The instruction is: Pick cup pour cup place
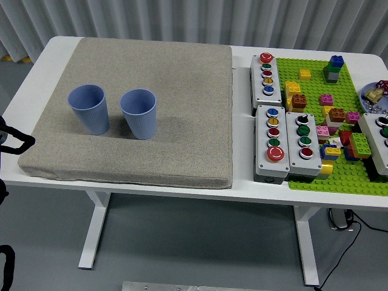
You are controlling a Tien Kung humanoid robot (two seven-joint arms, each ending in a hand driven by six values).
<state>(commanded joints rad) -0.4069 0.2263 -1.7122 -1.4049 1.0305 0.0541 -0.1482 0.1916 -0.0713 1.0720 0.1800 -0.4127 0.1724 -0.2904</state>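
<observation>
White worktop [242, 53] carries a grey mat [145, 91] where two blue cups [89, 108] [139, 113] stand upright side by side, right of the left hand [12, 140], whose grip cannot be told, with button boxes [285, 142] farther right.

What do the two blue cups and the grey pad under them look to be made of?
Left cup and right cup: likely plastic, matte blue, with fine vertical ribs down the walls and thin, even rims. Grey pad: looks like woven fabric over a soft core, judging by the speckled weave and rounded, thick edges; the filling cannot be seen.
</observation>
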